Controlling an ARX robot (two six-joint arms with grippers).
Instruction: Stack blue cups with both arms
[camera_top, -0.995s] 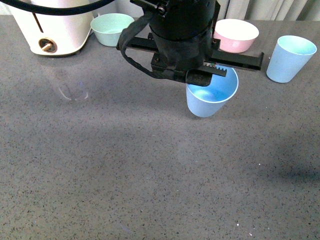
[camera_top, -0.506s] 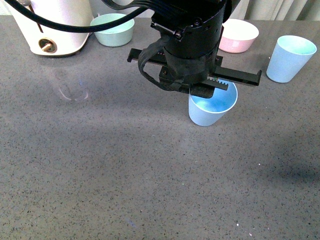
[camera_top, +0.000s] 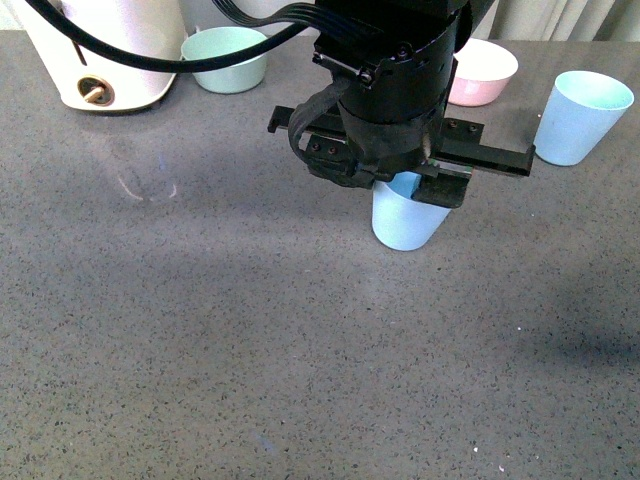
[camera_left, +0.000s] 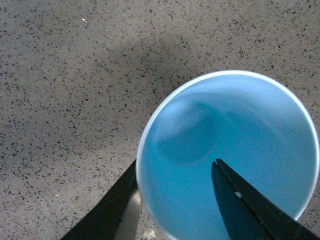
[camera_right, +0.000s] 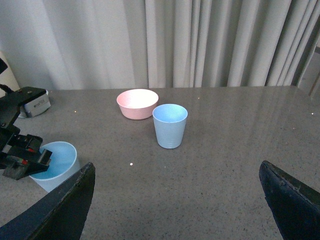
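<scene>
One blue cup (camera_top: 403, 221) is tilted mid-table, mostly covered by my left gripper (camera_top: 418, 188), which hangs right over it. In the left wrist view the cup (camera_left: 235, 135) fills the lower right of the picture; the open left gripper (camera_left: 175, 180) straddles its rim, one finger inside (camera_left: 240, 200) and one outside (camera_left: 112, 207). The second blue cup (camera_top: 580, 117) stands upright at the far right; it also shows in the right wrist view (camera_right: 170, 125). My right gripper (camera_right: 177, 187) is open and empty, well short of that cup.
A pink bowl (camera_top: 478, 68) and a mint-green bowl (camera_top: 225, 57) stand at the back. A white appliance (camera_top: 100, 50) stands at the back left. Curtains hang behind the table in the right wrist view.
My left gripper has come down and shifted slightly right over the near blue cup, now covering most of its opening. The cup has come down with it.
</scene>
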